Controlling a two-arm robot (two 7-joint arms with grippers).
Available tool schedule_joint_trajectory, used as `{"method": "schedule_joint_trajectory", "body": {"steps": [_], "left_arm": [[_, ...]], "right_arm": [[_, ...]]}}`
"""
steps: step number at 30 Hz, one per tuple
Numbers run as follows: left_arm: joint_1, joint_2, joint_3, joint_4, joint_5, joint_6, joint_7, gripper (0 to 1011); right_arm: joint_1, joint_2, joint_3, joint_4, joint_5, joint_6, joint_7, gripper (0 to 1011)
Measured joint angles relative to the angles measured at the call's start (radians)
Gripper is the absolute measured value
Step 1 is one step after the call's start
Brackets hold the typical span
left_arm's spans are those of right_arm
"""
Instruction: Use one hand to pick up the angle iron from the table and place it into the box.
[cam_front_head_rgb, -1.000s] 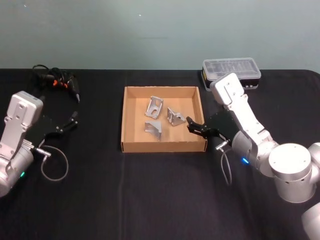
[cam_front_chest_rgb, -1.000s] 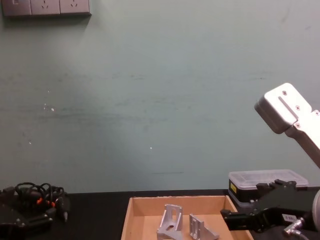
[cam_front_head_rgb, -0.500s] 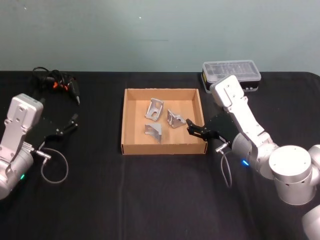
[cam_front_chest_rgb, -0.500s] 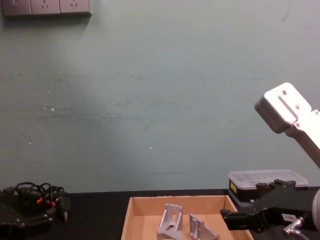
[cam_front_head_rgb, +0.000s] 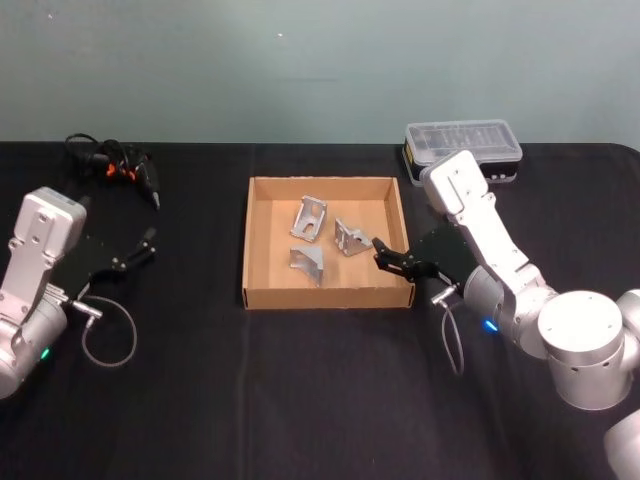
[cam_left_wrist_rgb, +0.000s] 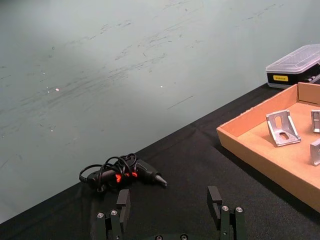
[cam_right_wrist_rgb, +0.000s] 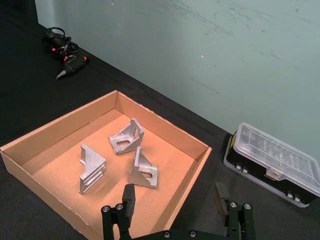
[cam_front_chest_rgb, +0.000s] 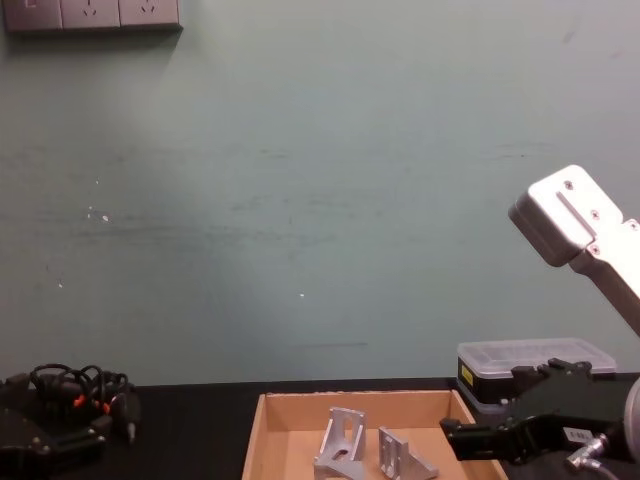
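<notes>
Right claw (cam_front_head_rgb: 383, 252) is held apart and empty over the box's (cam_front_head_rgb: 326, 293) right wall. Three irons (cam_front_head_rgb: 307, 263) are seen inside, just beyond it; placement is judged complete. Left claw (cam_front_head_rgb: 148, 240) is parked apart over the table (cam_front_head_rgb: 300, 400).

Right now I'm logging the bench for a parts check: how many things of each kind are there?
Angle irons in the box: 3
Cardboard box: 1
Clear-lidded plastic case: 1
Tool with coiled cable: 1
Total: 6
</notes>
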Motion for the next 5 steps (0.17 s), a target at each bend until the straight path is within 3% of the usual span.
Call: {"method": "schedule_joint_trajectory", "body": {"steps": [5], "left_arm": [[0.0, 0.0, 0.0, 0.0, 0.0, 0.0, 0.0, 1012]], "right_arm": [[0.0, 0.0, 0.0, 0.0, 0.0, 0.0, 0.0, 1002]]}}
